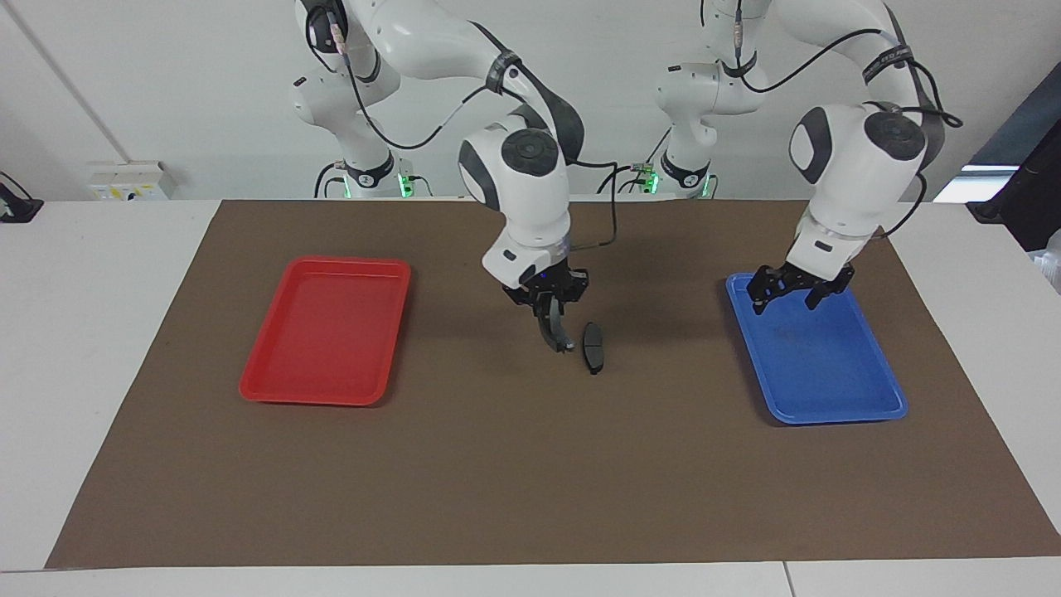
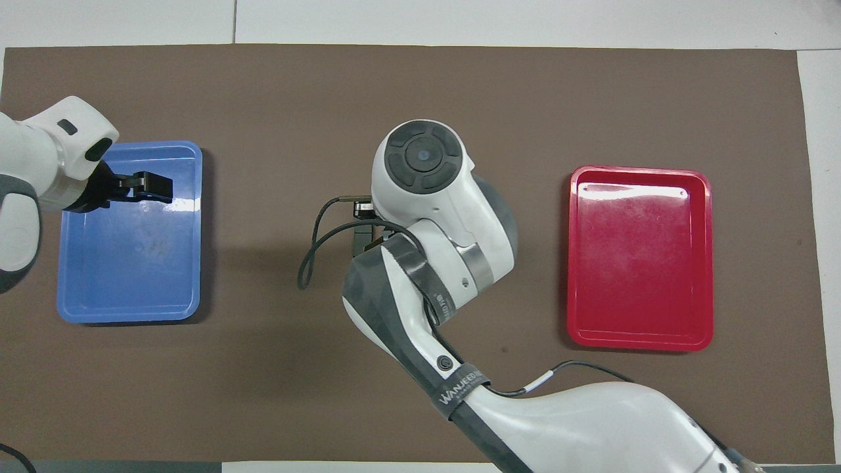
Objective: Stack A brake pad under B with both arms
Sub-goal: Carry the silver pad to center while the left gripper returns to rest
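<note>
My right gripper [image 1: 549, 308] hangs over the middle of the brown mat, shut on pad B [image 1: 554, 333], the longer curved black pad. The pad hangs on edge, and its low end is just above or touching the mat. Pad A [image 1: 593, 347], short and dark grey, lies on the mat right beside B, toward the left arm's end. My left gripper [image 1: 787, 292] is open and empty, held over the blue tray [image 1: 821, 365]. It also shows in the overhead view [image 2: 154, 187]. In the overhead view my right arm hides pad B and part of pad A.
A red tray [image 1: 327, 332] lies on the mat toward the right arm's end and holds nothing; it also shows in the overhead view [image 2: 640, 263]. The blue tray [image 2: 131, 263] holds nothing. The brown mat [image 1: 530, 481] covers most of the table.
</note>
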